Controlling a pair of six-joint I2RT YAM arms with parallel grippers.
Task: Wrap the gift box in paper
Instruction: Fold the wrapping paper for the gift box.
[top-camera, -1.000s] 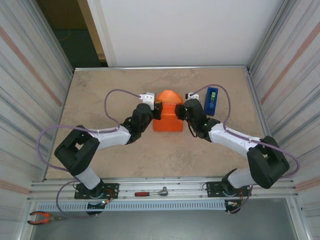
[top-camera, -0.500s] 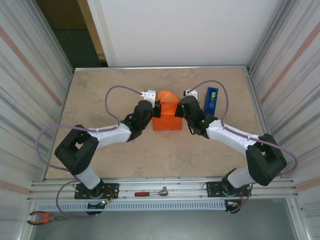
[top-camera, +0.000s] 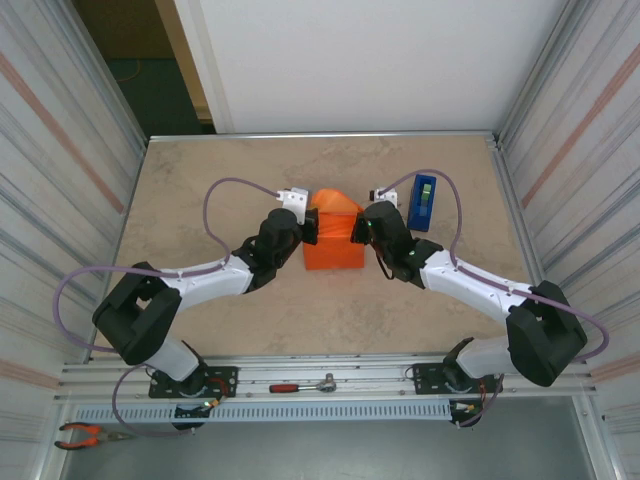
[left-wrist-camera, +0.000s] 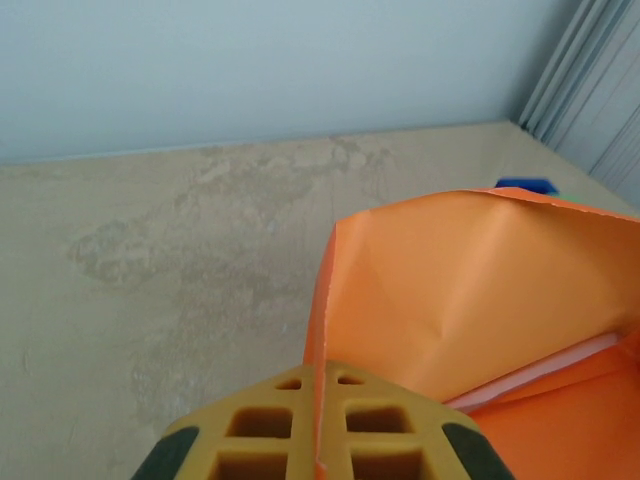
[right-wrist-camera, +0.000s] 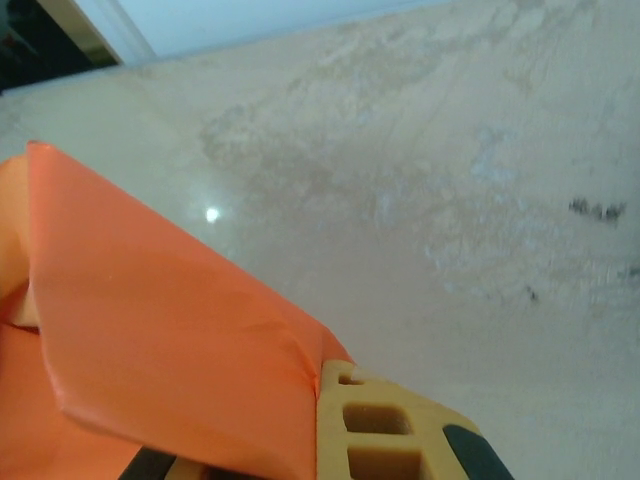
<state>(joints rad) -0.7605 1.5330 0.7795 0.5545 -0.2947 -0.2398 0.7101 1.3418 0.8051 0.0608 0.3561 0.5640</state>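
The gift box (top-camera: 335, 252) sits mid-table as a squarish orange parcel, covered by the paper (top-camera: 336, 206), whose far flap stands raised. My left gripper (top-camera: 311, 226) pinches the flap's left edge. In the left wrist view its yellow fingers (left-wrist-camera: 270, 430) are shut on the thin edge of the paper (left-wrist-camera: 470, 290), and a pale strip of the box (left-wrist-camera: 540, 368) shows under the flap. My right gripper (top-camera: 358, 229) holds the flap's right edge. In the right wrist view the paper (right-wrist-camera: 150, 330) folds over into the shut gripper (right-wrist-camera: 318, 392).
An upright blue tape dispenser (top-camera: 422, 203) stands just right of my right gripper, its top showing as a blue tip (left-wrist-camera: 525, 185) in the left wrist view. A ratchet tool (top-camera: 305, 385) and pliers (top-camera: 85, 435) lie on the near rail. Corrugated walls close both sides.
Both grippers closed on the side edges of the far flap. The flap, which already stood raised, stays about where it was.
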